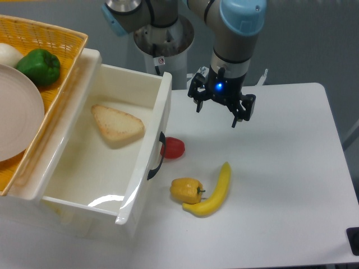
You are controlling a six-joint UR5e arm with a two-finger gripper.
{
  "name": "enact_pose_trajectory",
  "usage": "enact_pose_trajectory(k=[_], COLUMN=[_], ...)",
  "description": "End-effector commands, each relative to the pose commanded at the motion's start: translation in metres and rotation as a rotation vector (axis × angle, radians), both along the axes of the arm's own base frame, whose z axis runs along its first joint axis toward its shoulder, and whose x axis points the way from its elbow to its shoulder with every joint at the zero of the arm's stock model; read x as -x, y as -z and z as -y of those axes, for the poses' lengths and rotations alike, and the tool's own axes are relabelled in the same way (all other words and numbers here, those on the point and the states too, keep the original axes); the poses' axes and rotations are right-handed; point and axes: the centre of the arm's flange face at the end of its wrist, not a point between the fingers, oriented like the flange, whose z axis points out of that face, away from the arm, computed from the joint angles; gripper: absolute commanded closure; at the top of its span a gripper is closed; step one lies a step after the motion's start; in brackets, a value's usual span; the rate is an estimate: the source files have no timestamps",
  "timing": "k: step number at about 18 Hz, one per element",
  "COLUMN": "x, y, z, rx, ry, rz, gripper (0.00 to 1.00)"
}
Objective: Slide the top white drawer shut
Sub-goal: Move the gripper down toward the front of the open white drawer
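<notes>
The top white drawer (147,140) stands pulled far out of the cabinet at the left, its front panel facing right with a black curved handle (159,157). A slice of bread (116,126) lies inside it. My gripper (216,115) hangs above the white table to the right of the drawer front, well apart from it. Its two black fingers are spread and hold nothing.
A yellow woven basket (56,42) on top of the cabinet holds a green pepper (39,66) and a plate (17,112). On the table (280,168) near the drawer front lie a red tomato (173,147), a yellow pepper (187,189) and a banana (214,194).
</notes>
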Motion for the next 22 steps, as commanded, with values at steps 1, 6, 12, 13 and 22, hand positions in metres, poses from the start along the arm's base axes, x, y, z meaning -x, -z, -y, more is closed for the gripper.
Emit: enact_pose_trajectory(k=[1, 6, 12, 13, 22], x=[0.003, 0.020, 0.025, 0.028, 0.034], y=[0.005, 0.017, 0.046, 0.054, 0.082], z=[-0.001, 0.005, -0.002, -0.004, -0.012], rx=[0.004, 0.009, 0.033, 0.038, 0.057], ry=[-0.002, -0.023, -0.023, -0.029, -0.140], rz=[0.005, 0.028, 0.059, 0.072, 0.112], gripper=[0.00, 0.00, 0.00, 0.00, 0.00])
